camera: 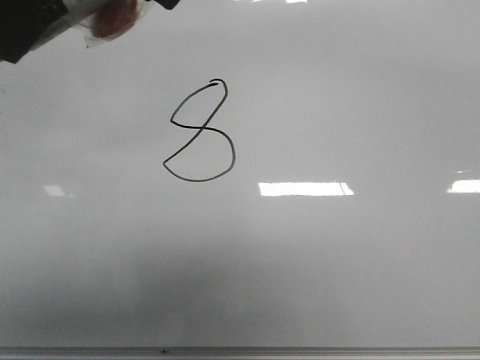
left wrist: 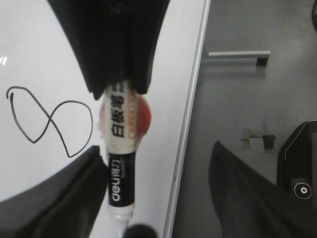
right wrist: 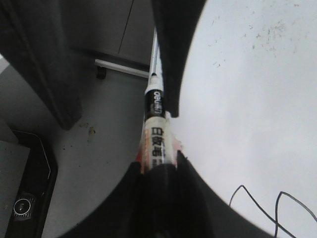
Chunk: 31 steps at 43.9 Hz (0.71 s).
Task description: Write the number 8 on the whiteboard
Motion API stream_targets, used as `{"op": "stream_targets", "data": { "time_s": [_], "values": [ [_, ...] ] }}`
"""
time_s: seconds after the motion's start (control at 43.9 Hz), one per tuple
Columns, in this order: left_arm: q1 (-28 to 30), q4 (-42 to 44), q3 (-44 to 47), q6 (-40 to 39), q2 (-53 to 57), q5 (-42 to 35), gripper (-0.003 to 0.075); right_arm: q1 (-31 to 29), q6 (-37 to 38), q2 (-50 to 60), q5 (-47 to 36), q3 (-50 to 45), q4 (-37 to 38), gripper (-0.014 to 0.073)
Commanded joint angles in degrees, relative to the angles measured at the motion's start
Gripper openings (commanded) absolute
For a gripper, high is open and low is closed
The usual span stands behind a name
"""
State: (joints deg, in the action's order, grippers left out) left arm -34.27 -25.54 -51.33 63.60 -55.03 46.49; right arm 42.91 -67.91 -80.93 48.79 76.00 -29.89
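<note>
The number 8 is a thin black looped line with a small hook on top, left of centre on the whiteboard. It also shows in the left wrist view, and part of it in the right wrist view. My right gripper is shut on a white, black and orange marker above the board's edge. My left gripper is open, its fingers either side of the marker's tip end. The marker and dark gripper parts show in the front view's top left corner.
The board's grey metal frame strip runs along its near edge and shows in the left wrist view. Beyond it lie a grey surface, a black device with a round button and a grey metal bar.
</note>
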Motion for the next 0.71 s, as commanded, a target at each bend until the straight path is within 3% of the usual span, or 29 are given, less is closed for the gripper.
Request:
{"op": "stream_targets", "data": {
  "time_s": [0.0, 0.273, 0.547, 0.683],
  "values": [
    [-0.6, -0.75, -1.92, -1.43, 0.4, -3.63, 0.0435, 0.59, -0.5, 2.68, -1.29, 2.28, -1.4, -0.0059],
    [-0.6, -1.39, -1.92, -1.43, 0.4, -3.67, 0.0378, 0.79, -0.5, 2.84, 0.66, 2.28, -2.85, -0.0059],
    [-0.6, -1.94, -1.92, -1.43, 0.4, -3.57, 0.037, 0.79, -0.5, 2.84, 0.73, 2.28, -5.15, -0.0059],
    [-0.6, -1.94, -1.92, -1.43, 0.4, -3.57, 0.0312, 0.79, -0.5, 2.84, 0.91, 2.28, -6.8, -0.0059]
  ]
}}
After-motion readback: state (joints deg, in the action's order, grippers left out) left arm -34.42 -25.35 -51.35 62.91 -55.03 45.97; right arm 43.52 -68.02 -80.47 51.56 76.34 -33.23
